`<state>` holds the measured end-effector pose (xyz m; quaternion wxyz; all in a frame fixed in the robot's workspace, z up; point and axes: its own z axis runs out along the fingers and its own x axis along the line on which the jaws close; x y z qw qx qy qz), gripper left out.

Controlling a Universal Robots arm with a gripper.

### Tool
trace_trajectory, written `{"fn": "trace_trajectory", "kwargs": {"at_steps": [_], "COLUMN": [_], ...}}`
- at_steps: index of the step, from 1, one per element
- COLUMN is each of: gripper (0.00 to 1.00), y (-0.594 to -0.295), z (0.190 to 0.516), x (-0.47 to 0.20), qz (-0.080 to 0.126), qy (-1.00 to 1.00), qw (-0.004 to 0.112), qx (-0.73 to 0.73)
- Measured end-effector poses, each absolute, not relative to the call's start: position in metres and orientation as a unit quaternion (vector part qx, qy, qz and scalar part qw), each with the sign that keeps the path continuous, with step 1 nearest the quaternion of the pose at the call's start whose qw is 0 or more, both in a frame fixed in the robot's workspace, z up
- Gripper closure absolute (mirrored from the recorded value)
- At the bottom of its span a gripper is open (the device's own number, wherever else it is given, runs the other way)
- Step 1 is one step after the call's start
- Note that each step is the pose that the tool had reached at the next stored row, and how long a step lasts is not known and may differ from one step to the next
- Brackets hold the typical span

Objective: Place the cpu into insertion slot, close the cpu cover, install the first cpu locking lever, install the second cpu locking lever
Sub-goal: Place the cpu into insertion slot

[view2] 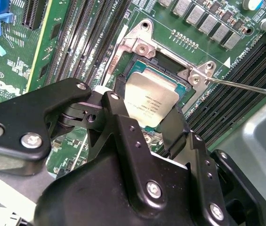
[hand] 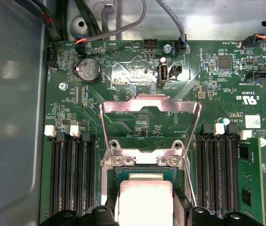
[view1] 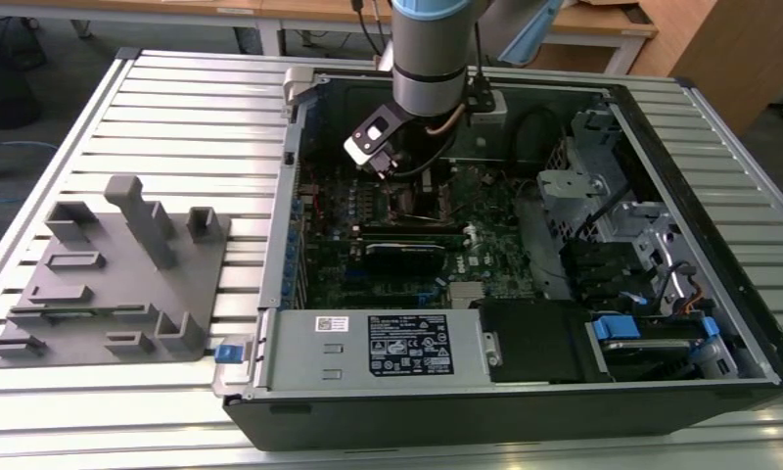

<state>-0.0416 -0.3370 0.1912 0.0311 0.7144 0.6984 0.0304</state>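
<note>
Inside the open computer box [view1: 431,416] on the worktop [view1: 196,108], the claw [view2: 148,123] is open around the chip [view2: 147,101] in the slot [view2: 163,66], whose cover [hand: 123,107] beyond the claw stands up to let it in.

A smooth grey tubular arm [view1: 429,59] with a pale blue joint cap [view1: 434,8] carries a black, white-edged box [view1: 373,137] and looping black cables [view1: 465,110] at its wrist, ending in matte black angular fingers [view2: 123,141] studded with silver screws [view2: 154,189].
</note>
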Motion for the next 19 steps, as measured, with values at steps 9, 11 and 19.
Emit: {"fn": "trace_trajectory", "kwargs": {"at_steps": [9, 11, 19], "gripper": [0.46, 0.46, 0.46], "y": [-0.337, -0.337, -0.337], "z": [0.1898, 0.1897, 0.1895], "x": [-0.0416, -0.0416, -0.0416], "qz": [0.03, 0.03, 0.031], "qy": [0.698, 0.698, 0.698], "qw": [0.031, 0.031, 0.031], "qx": [0.714, 0.714, 0.714]}}
